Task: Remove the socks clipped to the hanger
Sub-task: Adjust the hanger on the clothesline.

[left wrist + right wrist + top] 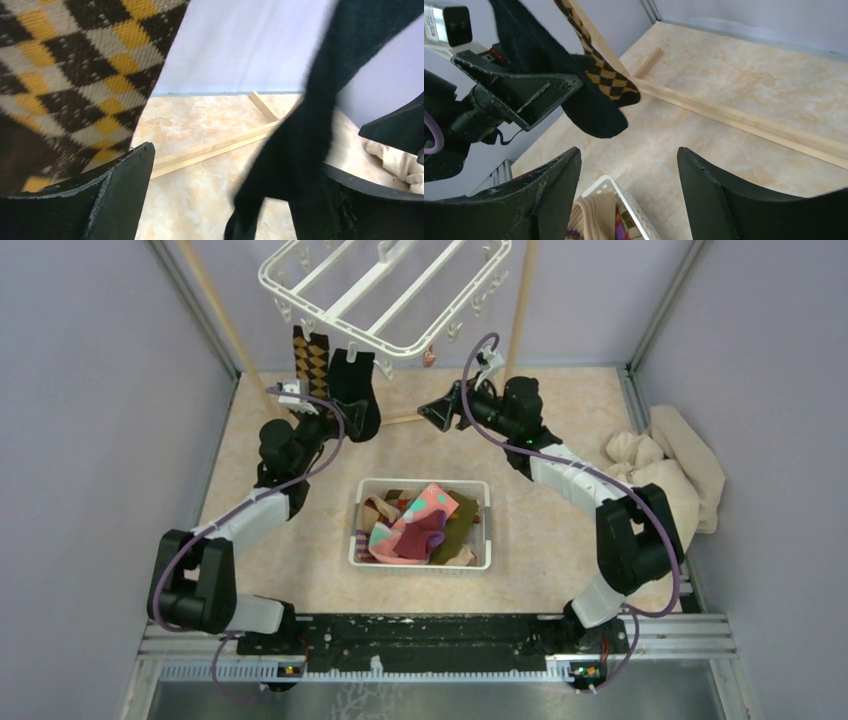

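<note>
The brown argyle sock (pixel 310 358) and the black sock (pixel 358 390) hang clipped side by side at the 7 o'clock corner of the hanger (pixel 385 290), which is up at 12 o'clock over the worktop (pixel 560 420). The black sock is on the 3 o'clock side. The left tool (pixel 340 402) is raised to them with its jaws spread fully wide. In its wrist view the black sock dangles unclamped between the fingers, and the argyle sock hangs by the left finger (pixel 100 195). The right tool (pixel 629 155) is near at 3 o'clock of the socks, pointing at them, jaws well apart and holding nothing. At the worktop's centre a white slotted basket (pixel 420 565) holds loose socks (pixel 400 535), a pink sock with mint patches (pixel 430 508) on top. A beige cloth heap (pixel 670 465) lies at 3 o'clock
</note>
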